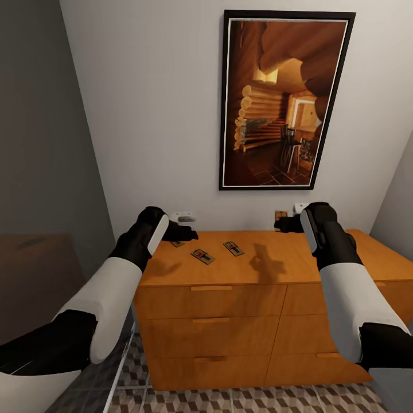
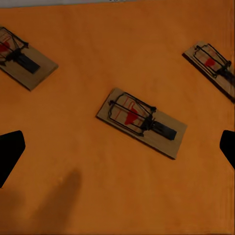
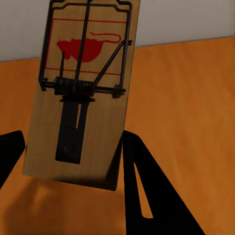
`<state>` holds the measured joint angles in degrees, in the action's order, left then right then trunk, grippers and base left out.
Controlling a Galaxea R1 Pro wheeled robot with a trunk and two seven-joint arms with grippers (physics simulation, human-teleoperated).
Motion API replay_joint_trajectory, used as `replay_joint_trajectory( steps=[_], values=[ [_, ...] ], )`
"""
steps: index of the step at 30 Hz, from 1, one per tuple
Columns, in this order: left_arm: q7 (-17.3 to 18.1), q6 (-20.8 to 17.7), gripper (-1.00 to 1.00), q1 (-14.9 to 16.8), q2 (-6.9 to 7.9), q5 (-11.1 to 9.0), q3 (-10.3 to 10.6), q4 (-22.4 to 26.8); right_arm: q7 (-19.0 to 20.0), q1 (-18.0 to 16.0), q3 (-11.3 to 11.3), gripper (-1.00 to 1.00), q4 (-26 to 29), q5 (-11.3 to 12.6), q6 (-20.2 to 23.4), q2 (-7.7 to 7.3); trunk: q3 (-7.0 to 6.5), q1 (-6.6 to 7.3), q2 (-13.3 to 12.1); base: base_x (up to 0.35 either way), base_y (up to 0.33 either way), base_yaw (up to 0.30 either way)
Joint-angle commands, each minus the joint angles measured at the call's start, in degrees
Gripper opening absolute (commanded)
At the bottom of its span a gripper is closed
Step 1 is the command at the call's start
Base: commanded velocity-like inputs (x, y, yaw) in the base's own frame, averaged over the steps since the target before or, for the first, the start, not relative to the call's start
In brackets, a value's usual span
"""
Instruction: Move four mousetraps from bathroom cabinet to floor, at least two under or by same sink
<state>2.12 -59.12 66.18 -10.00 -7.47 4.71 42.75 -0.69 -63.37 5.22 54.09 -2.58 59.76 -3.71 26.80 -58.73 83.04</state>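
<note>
Now right gripper (image 3: pixel 73 152) clamps mousetrap (image 3: pixel 81 93) above orange cabinet (image 1: pixel 269 261); left gripper (image 2: pixel 117 149) apart over 3 mousetraps (image 2: pixel 142 122)

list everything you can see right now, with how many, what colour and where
mousetraps: four, pale wood with dark metal and a red mark. Three lie flat on the cabinet top, one beside the left end effector, one in the middle, one further right; the fourth is lifted, between the right end effector's fingers.
cabinet: one, orange-brown wood with drawers, against the wall.
picture: one, black frame, log-cabin interior, on the wall above the cabinet.
wall: white, behind the cabinet.
floor: tiles of brown, tan and cream cubes, below the cabinet.
left end effector: black, open, over the cabinet's left part.
right end effector: black, closed on a mousetrap, above the cabinet top near the wall.
</note>
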Motion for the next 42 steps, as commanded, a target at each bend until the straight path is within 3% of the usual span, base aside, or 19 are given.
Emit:
replay_joint_trajectory(
  steps=[1,17,30,31,42],
  values=[
    [0.3,-0.2,1.00,0.0,0.00,-0.5,0.1,0.1,0.1,0.0,0.0,-1.00,0.0,-0.2,0.2,0.01,0.07,0.00,0.0,0.000,0.000,0.000],
    [-3.6,-0.2,1.00,0.0,0.00,-5.7,0.3,0.8,0.1,0.1,0.0,-1.00,0.0,-0.3,0.2,0.14,0.06,0.00,0.0,0.000,0.000,0.008],
    [-7.8,-0.2,1.00,0.0,0.00,-10.1,0.3,0.8,0.1,0.1,0.0,-1.00,0.0,-0.1,0.2,0.45,-0.25,0.00,0.0,0.000,0.000,0.218],
    [-11.2,-0.2,1.00,0.0,0.00,-10.3,0.2,0.8,0.1,0.1,0.0,-1.00,0.0,-0.1,0.2,0.46,-0.27,0.00,0.0,0.000,0.000,0.261],
    [-11.3,-0.2,1.00,0.0,0.00,-10.4,0.3,0.8,0.0,0.1,0.0,-1.00,0.0,0.1,0.2,0.46,-0.33,0.00,0.0,0.000,-0.038,0.259]
  ],
)
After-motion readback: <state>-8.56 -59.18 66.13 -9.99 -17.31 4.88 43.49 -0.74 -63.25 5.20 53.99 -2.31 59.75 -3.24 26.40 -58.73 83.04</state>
